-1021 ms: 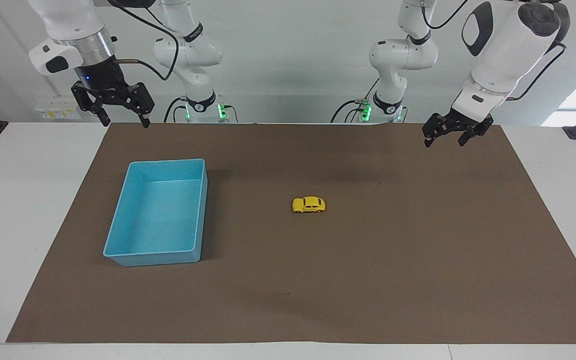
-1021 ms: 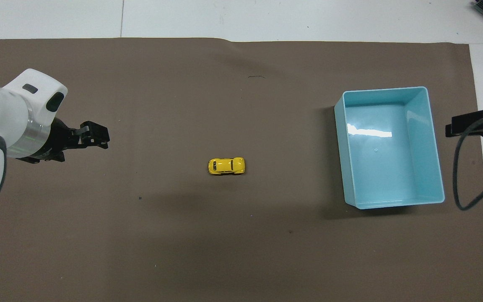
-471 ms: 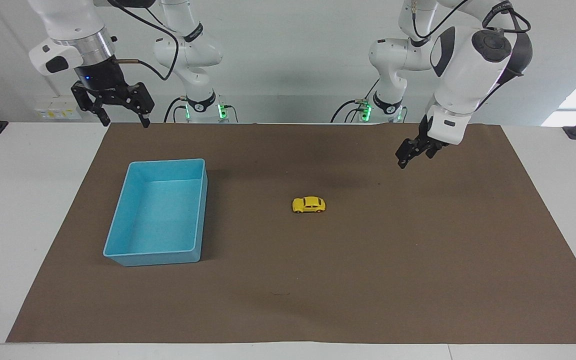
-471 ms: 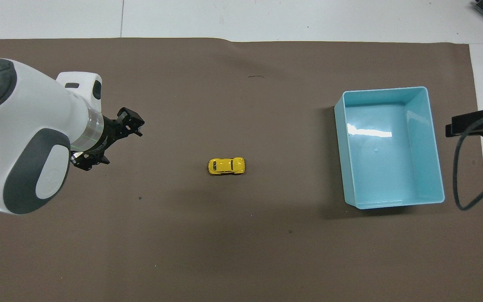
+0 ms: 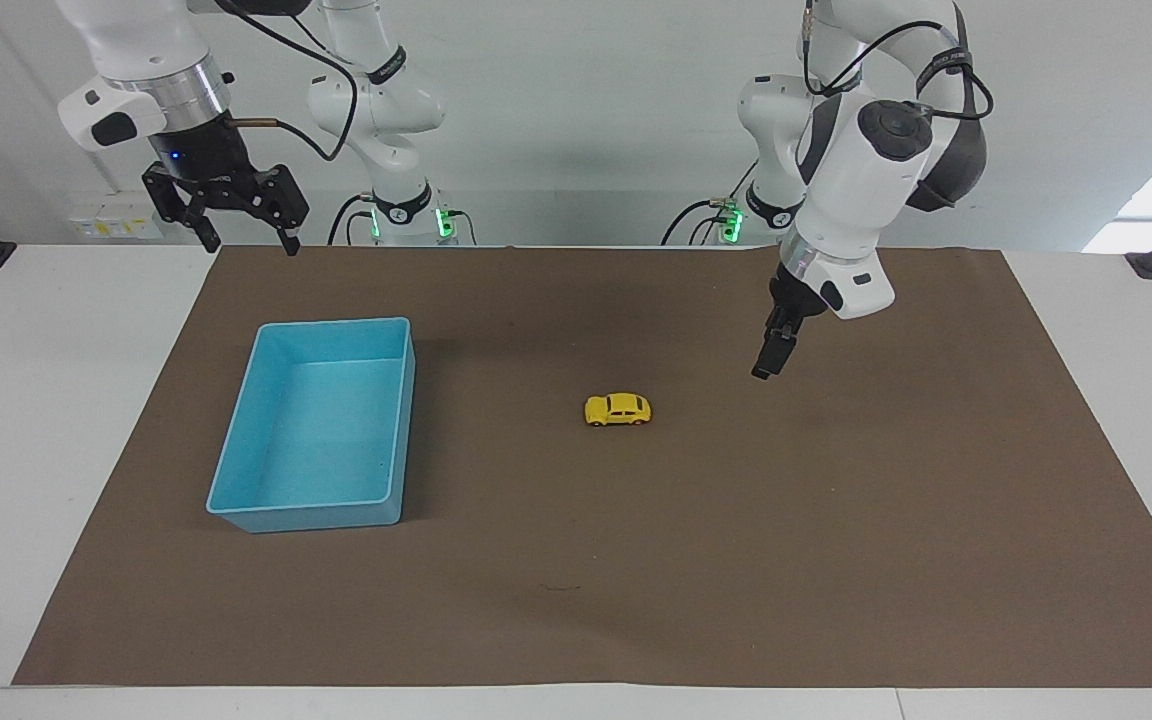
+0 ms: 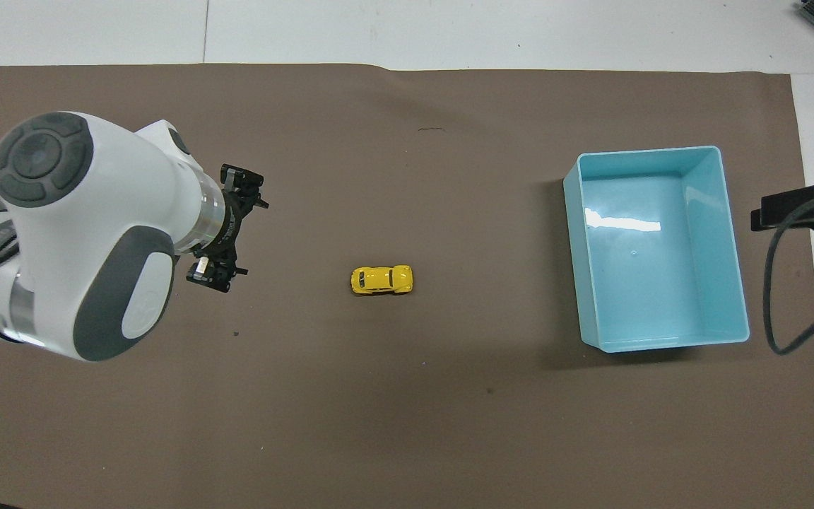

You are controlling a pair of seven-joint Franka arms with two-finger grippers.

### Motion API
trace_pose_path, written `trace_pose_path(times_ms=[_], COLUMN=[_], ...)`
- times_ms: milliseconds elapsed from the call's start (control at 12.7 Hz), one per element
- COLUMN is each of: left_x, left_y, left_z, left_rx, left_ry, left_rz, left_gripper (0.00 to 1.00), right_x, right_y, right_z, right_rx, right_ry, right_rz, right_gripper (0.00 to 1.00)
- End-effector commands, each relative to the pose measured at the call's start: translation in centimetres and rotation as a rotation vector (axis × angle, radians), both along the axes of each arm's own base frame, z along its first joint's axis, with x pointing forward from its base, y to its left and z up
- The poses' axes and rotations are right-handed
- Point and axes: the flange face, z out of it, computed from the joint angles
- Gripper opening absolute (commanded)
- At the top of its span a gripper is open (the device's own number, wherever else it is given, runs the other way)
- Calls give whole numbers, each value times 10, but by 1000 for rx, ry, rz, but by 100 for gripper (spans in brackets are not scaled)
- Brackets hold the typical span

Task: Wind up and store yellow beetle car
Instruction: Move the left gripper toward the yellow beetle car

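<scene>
Brown mat (image 5: 836,520), right pincer (image 6: 767,212) cropped

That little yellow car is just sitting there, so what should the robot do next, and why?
Probably carry the left gripper sideways and down to the yellow car. It hangs open above the brown mat, off to the left arm's end from the car and not touching it. The blue bin is empty, and the right gripper waits, open, near its base.

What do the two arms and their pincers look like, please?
Both arms are glossy white with dark grey joint caps and black cables looped along them. The right pincer is a black two-finger frame under a silver ring and a black wrist block. The left pincer is black too.
</scene>
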Motion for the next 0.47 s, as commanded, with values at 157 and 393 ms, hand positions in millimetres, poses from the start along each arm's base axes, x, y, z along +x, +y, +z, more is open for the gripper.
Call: trace_pose_path(times_ms=[157,393], left_x=[-7,-12], left_y=[-59,-94], left_z=[-56,-78], left_rx=[-12,-23], left_ry=[62,56], left_rz=[225,321], left_gripper=[100,100], right_x=[-6,-6], right_y=[-4,-4], right_z=[4,4], right_rx=[7,7], right_ry=[5,5], right_rz=[18,18], right_gripper=[100,100])
